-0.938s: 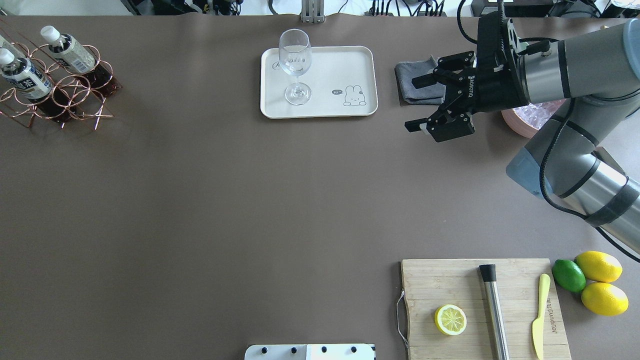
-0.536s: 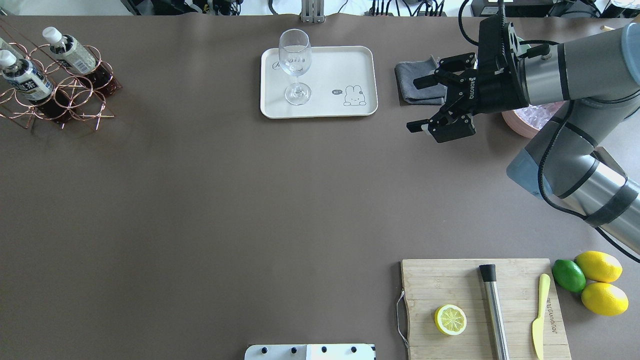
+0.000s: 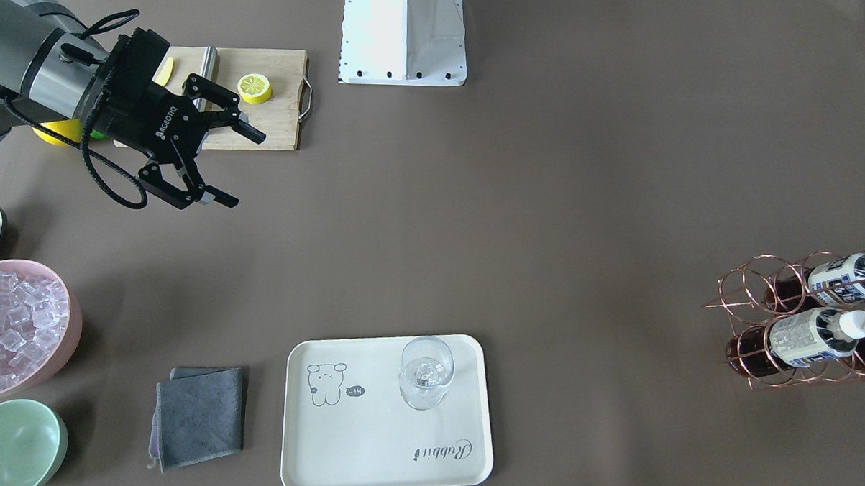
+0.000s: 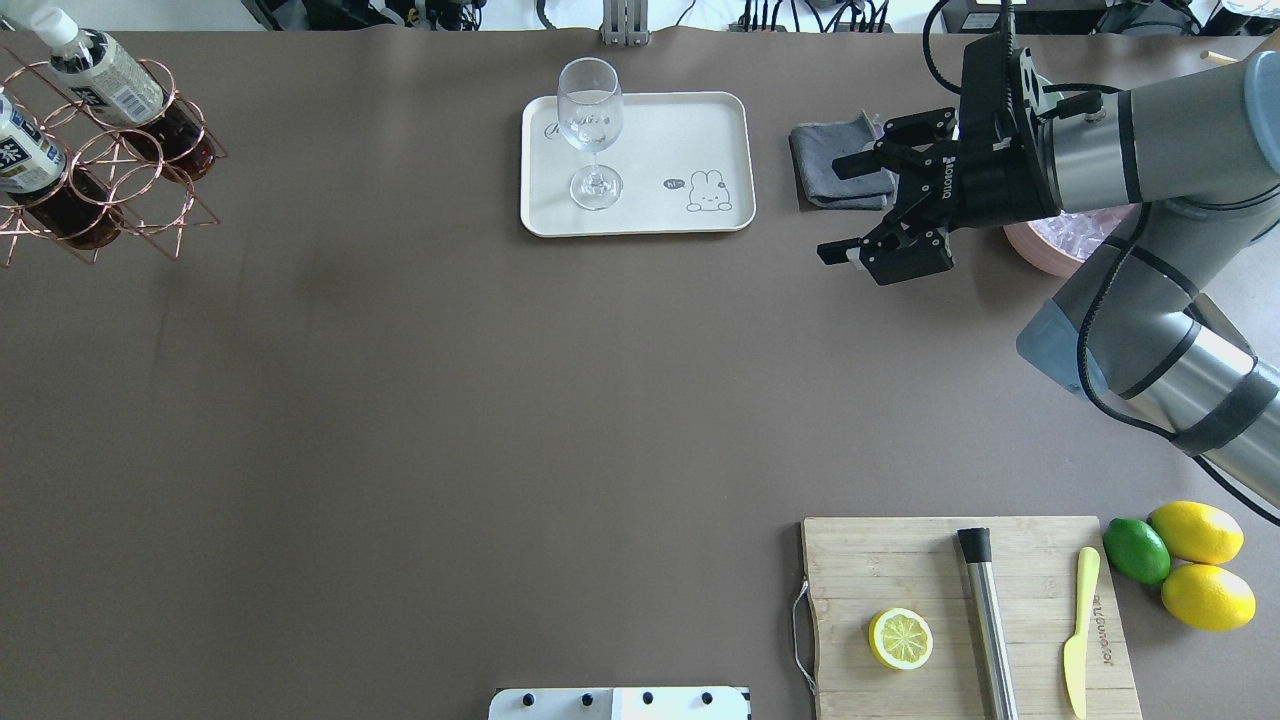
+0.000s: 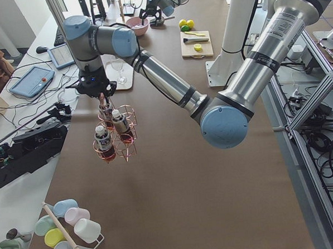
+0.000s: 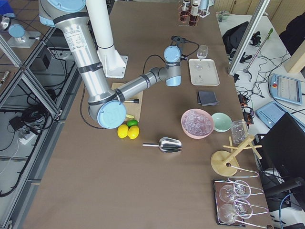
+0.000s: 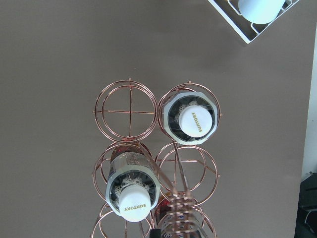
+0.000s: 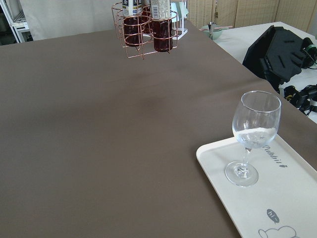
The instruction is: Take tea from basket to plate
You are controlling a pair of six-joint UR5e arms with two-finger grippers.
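Note:
The copper wire basket (image 4: 100, 170) is at the table's far left corner and holds three tea bottles (image 4: 105, 80). In the exterior left view the basket (image 5: 116, 141) hangs by its tall handle under my left gripper (image 5: 93, 88), above the table; that gripper is shut on the handle. The left wrist view looks straight down on the basket (image 7: 130, 110) and the white bottle caps (image 7: 196, 120). The cream plate (image 4: 680, 130) lies at the far middle. My right gripper (image 4: 832, 210) is open and empty, to the right of the plate.
A wine glass (image 4: 592, 130) stands on the plate's left part. A grey cloth (image 4: 835, 165) lies beyond the right gripper. A pink bowl of ice (image 3: 12, 325) and a green bowl (image 3: 12, 444) sit beyond. A cutting board (image 4: 960, 610) and lemons (image 4: 1200, 565) are at the near right.
The basket with its bottles has moved towards the far left corner and looks larger in the overhead view, so it has risen. The right gripper has barely moved.

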